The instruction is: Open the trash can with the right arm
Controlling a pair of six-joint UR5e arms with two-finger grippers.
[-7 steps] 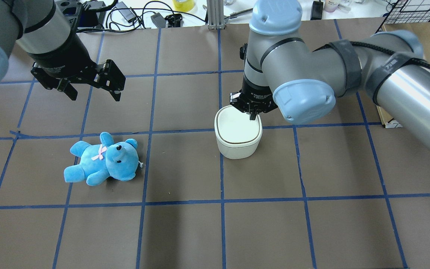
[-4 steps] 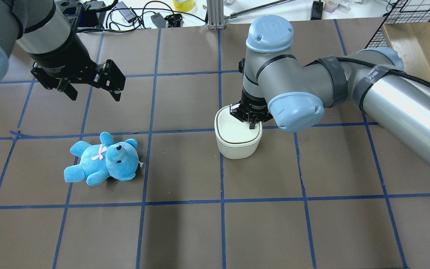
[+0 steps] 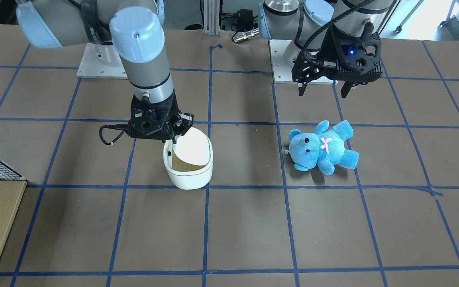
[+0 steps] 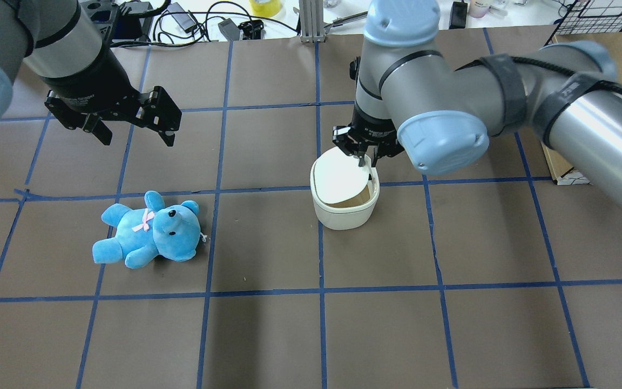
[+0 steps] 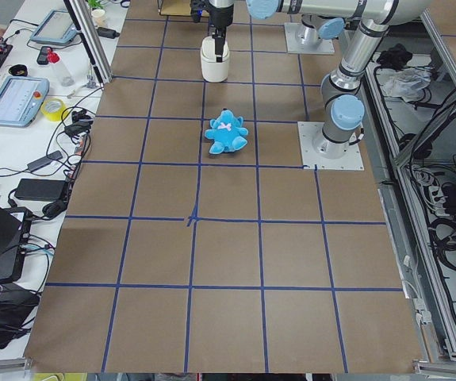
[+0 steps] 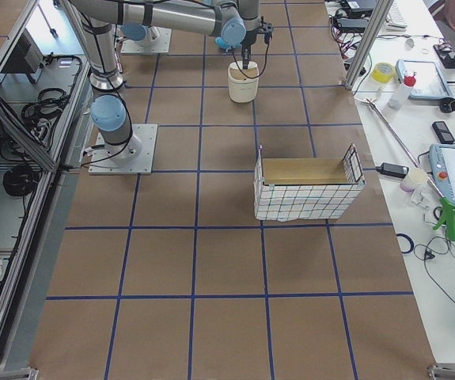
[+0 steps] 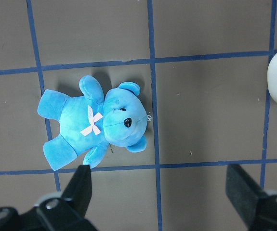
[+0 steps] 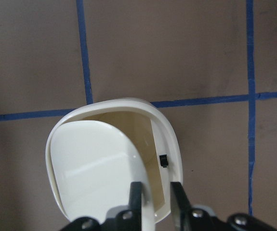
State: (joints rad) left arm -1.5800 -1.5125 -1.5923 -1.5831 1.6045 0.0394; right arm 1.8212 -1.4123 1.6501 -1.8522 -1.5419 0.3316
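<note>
The lid [image 4: 340, 177] of the trash can [image 4: 343, 215] is tilted, its edge at the right gripper [image 4: 366, 165]; the left gripper [image 4: 138, 139] is spread wide.

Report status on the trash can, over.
Right gripper at edge of lid, grip unclear. Trash can partly open, lid tilted up. Left gripper open near teddy bear, neither obstructing.

Overhead and front cameras — opposed — share the table [image 4: 268, 335].
</note>
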